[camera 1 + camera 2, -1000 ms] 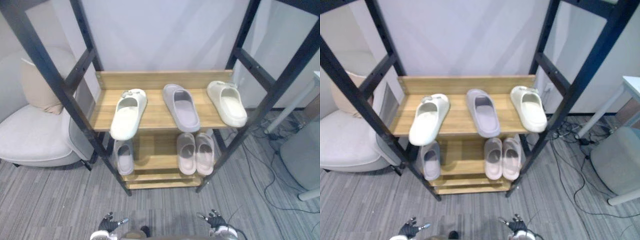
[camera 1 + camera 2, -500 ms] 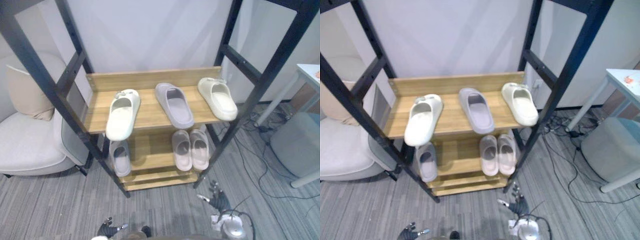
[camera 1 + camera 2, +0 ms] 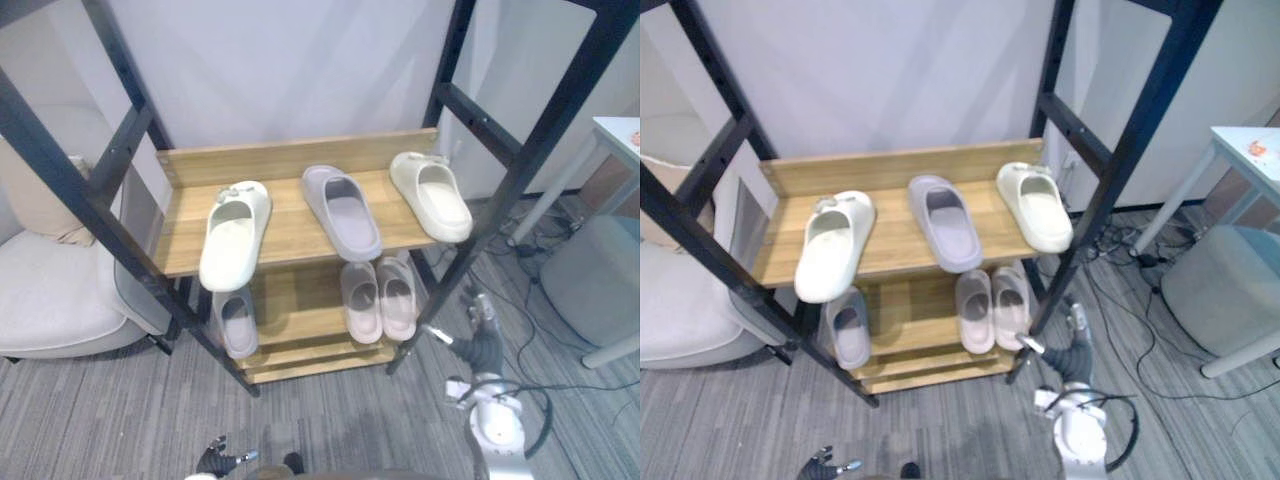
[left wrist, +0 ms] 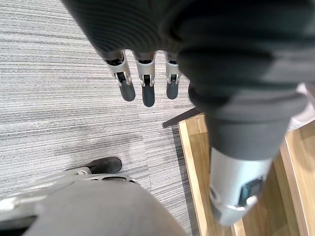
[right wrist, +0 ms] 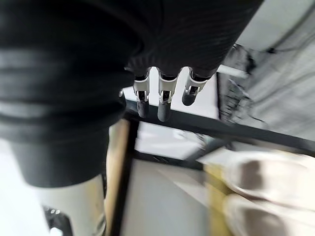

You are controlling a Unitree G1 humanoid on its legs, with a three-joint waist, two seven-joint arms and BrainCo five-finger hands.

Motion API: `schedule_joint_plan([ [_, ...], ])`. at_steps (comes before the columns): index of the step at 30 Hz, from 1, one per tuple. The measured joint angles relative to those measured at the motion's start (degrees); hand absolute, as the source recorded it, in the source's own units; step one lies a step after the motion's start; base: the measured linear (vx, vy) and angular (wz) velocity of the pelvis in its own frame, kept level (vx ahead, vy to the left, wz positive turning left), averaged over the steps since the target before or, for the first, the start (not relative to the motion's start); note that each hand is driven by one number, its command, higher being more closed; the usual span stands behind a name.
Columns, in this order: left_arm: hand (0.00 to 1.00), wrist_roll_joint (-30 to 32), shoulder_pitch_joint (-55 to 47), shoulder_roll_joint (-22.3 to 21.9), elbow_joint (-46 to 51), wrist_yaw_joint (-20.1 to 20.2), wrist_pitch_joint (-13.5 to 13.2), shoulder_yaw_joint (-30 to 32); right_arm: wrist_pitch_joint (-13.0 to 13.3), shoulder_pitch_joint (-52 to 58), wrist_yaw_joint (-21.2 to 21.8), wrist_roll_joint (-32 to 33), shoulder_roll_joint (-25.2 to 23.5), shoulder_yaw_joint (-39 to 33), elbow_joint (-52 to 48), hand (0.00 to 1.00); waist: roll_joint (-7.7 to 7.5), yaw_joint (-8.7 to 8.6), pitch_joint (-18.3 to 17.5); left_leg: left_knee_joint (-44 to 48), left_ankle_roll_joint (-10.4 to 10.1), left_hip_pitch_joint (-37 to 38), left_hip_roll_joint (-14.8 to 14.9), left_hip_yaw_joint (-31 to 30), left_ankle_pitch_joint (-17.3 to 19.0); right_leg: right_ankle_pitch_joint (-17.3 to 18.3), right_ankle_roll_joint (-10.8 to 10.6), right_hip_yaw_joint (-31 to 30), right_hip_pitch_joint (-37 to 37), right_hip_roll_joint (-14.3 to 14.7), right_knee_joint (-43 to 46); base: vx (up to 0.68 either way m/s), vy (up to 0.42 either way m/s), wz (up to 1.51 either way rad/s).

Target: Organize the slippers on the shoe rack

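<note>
Standing on the shoe rack's [image 3: 290, 228] upper shelf are a cream slipper [image 3: 234, 236] at the left, a grey slipper [image 3: 342, 211] in the middle and a second cream slipper [image 3: 432, 196] at the right, all apart. On the lower shelf lie a lone grey slipper [image 3: 236, 322] and a pink pair [image 3: 362, 300] side by side. The right hand [image 3: 480, 342] hovers just beside the rack's front right post [image 3: 443, 285], fingers [image 5: 165, 101] loosely apart, holding nothing. The left hand [image 3: 216, 462] hangs low over the carpet [image 4: 59, 113], fingers straight, empty.
</note>
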State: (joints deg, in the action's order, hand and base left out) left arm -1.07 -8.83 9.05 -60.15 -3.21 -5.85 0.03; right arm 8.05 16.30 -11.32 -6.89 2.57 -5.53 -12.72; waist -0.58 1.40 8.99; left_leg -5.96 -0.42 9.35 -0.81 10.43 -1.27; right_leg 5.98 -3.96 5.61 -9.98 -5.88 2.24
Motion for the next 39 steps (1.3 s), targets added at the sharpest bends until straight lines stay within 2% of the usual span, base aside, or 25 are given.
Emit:
schedule_joint_plan([
  [12, 0.00, 1.1, -0.9, 0.0, 0.0, 0.1, 0.0, 0.0, 0.8, -14.4, -1.0, 0.2, 3.6, -0.2, -0.1, 0.00, -0.08, 1.06, 0.0, 0.0, 0.3, -0.5, -0.6, -1.6, -0.2, 0.0, 0.0, 0.9, -0.1, -0.1, 0.1, -0.01, -0.008, 0.06],
  [14, 0.00, 1.0, -1.1, -0.1, 0.0, 0.1, 0.0, 0.1, 0.9, -16.5, -1.0, 0.4, 4.9, 0.4, 0.0, 0.00, -0.14, 1.74, 0.1, 0.0, 0.3, -0.5, -0.6, -1.7, -0.2, 0.0, 0.0, 1.0, -0.1, -0.2, 0.1, 0.00, -0.006, 0.02],
  [18, 0.00, 1.0, -1.1, 0.0, 0.2, 0.1, -0.1, 0.1, 0.9, -20.0, -0.9, 0.7, 5.5, 2.0, 0.5, 0.00, -0.26, 1.93, 0.1, 0.0, 0.4, -0.9, -0.7, -2.2, -0.3, 0.0, 0.0, 1.5, 0.0, -0.2, 0.0, -0.01, -0.010, 0.06],
  [24, 0.00, 1.0, -1.3, 0.2, 1.1, 0.2, -0.1, 0.1, 0.8, -29.8, -1.0, 2.5, 9.5, 4.1, 9.7, 0.00, -0.70, 2.47, 0.4, -0.3, 0.8, -2.3, -0.8, -3.3, -0.6, 0.0, 0.0, 2.6, 0.6, -0.5, -0.4, -0.02, -0.013, 0.11],
  [27, 0.00, 0.9, -1.2, 0.2, 1.6, 0.1, -0.2, 0.1, 0.0, -35.7, -1.1, 2.3, 10.2, 4.2, 14.4, 0.00, -0.78, 3.06, 0.5, 0.0, 0.8, -3.4, -1.0, -3.4, -0.9, -0.1, 0.0, 2.8, 1.7, -0.5, -0.4, 0.02, -0.003, 0.01],
  [33, 0.00, -0.4, -1.2, 0.3, 2.3, 0.1, -0.1, 0.1, -4.1, -45.2, -3.5, -0.4, 11.3, 4.0, 23.1, 0.00, -1.19, 4.14, 1.3, 0.0, 0.8, -3.5, -1.0, -4.0, -1.0, -0.2, 0.1, 3.4, 1.4, -0.4, -0.6, 0.02, -0.016, 0.05],
  [39, 0.00, -0.8, -1.2, 0.3, 2.4, 0.1, -0.1, 0.1, -5.9, -51.6, -5.1, -2.3, 11.7, 3.7, 28.5, 0.00, -1.12, 4.68, 2.1, -0.3, 0.8, -3.6, -1.1, -4.3, -1.1, -0.2, 0.1, 3.5, 1.4, -0.4, -0.6, -0.02, -0.012, 0.02],
])
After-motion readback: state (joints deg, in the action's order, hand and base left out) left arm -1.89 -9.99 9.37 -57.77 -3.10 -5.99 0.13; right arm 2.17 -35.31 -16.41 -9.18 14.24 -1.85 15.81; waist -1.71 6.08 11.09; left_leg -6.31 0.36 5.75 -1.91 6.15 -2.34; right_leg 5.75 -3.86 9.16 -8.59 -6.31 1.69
